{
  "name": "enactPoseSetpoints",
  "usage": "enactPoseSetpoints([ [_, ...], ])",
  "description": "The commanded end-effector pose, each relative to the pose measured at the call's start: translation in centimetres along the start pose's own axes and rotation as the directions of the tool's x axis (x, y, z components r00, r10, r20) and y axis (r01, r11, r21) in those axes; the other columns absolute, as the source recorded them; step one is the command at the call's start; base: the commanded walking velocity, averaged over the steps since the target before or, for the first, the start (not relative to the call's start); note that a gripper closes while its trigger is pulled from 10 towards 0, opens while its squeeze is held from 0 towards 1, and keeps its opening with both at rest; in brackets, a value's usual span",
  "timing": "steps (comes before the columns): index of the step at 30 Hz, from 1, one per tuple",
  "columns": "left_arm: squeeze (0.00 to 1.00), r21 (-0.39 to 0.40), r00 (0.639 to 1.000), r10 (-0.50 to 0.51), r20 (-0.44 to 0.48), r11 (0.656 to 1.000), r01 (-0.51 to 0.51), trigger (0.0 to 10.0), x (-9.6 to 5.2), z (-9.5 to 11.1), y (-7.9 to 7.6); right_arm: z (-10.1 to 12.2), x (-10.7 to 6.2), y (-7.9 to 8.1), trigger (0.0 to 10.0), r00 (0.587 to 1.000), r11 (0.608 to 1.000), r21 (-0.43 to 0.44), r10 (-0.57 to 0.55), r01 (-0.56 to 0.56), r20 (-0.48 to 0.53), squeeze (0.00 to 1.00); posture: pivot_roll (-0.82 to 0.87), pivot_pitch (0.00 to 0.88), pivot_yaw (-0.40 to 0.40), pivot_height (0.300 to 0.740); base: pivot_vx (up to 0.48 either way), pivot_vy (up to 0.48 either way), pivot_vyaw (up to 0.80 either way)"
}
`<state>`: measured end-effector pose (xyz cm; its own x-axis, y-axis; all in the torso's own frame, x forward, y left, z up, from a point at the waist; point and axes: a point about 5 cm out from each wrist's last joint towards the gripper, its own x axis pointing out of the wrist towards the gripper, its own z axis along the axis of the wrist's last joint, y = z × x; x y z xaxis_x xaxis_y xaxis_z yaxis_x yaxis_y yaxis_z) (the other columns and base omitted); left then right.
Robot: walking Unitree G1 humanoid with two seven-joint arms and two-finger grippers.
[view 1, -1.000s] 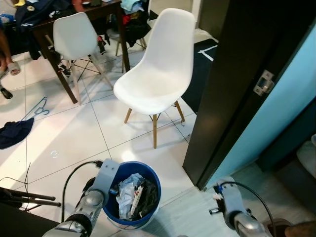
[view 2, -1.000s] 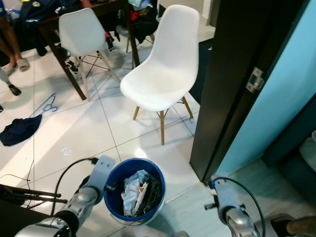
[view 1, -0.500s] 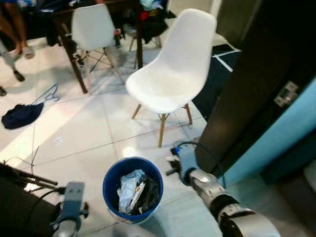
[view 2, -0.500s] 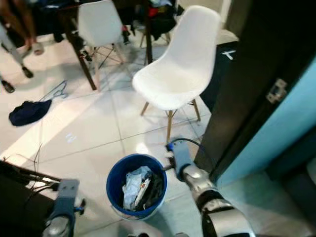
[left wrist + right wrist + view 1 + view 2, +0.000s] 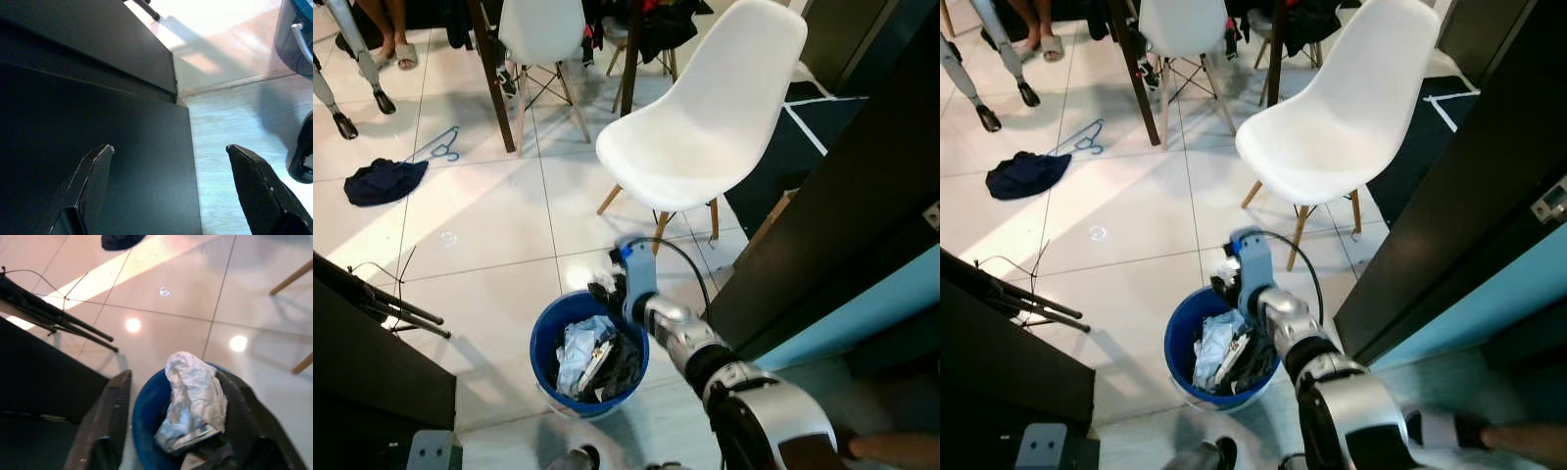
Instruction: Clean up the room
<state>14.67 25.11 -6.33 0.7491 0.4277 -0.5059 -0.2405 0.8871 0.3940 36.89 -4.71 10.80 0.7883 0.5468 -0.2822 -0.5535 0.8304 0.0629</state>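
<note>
Blue bin (image 5: 548, 345) of trash | right end effector (image 5: 172, 396) spread wide above | no legible labels

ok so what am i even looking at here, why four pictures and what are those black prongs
It is a walking humanoid robot tidying a room. Two pictures come from a stereo camera on its head, looking down at the tiled floor. The other two come from cameras on its wrists, looking along each end effector's two black fingers.

In the head views the right arm reaches out so the right end effector is over the rim of a blue bucket full of crumpled trash. The right wrist view looks down between its open fingers into that bucket. A crumpled white piece of trash is between the fingers.

The left end effector hangs low beside dark furniture, open.

Around it: a white chair, dark blue clothing and a blue hanger on the floor.
</note>
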Motion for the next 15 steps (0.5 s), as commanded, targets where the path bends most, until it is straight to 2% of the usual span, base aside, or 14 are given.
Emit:
enactPoseSetpoints([
  [1, 0.00, 0.011, 0.999, -0.041, -0.033, 0.999, 0.042, 10.0, -0.6, -0.8, -1.1, -2.2, -0.6, -0.3, 10.0, 0.997, 0.999, -0.033, -0.008, 0.006, -0.080, 1.00, 0.12, 0.333, -0.059, 0.740, 0.000, 0.000, 0.00],
  [6, 0.00, 0.010, 0.999, -0.044, -0.030, 0.999, 0.045, 10.0, -0.6, -0.6, -1.3, -2.9, -0.9, -0.6, 10.0, 0.995, 0.999, -0.036, -0.013, 0.010, -0.100, 1.00, 0.12, 0.328, -0.058, 0.740, 0.000, 0.000, 0.00],
  [7, 0.00, 0.011, 0.998, -0.051, -0.027, 0.999, 0.051, 10.0, -0.5, -0.5, -1.5, -4.1, -1.4, -1.1, 10.0, 0.991, 0.999, -0.020, -0.027, 0.025, -0.127, 1.00, 0.11, 0.323, -0.051, 0.740, 0.000, 0.000, 0.00],
  [14, 0.00, 0.024, 0.998, -0.061, -0.025, 0.998, 0.061, 10.0, -0.6, -0.5, -1.6, -6.2, -2.4, -1.7, 10.0, 0.983, 0.999, 0.025, -0.043, 0.049, -0.176, 1.00, 0.11, 0.316, -0.049, 0.740, 0.000, 0.000, 0.00],
  [15, 0.00, 0.026, 0.998, -0.061, -0.026, 0.998, 0.061, 10.0, -0.6, -0.5, -1.6, -7.1, -2.9, -2.1, 10.0, 0.980, 0.997, 0.043, -0.053, 0.062, -0.194, 1.00, 0.11, 0.314, -0.048, 0.740, 0.000, 0.000, 0.00],
])
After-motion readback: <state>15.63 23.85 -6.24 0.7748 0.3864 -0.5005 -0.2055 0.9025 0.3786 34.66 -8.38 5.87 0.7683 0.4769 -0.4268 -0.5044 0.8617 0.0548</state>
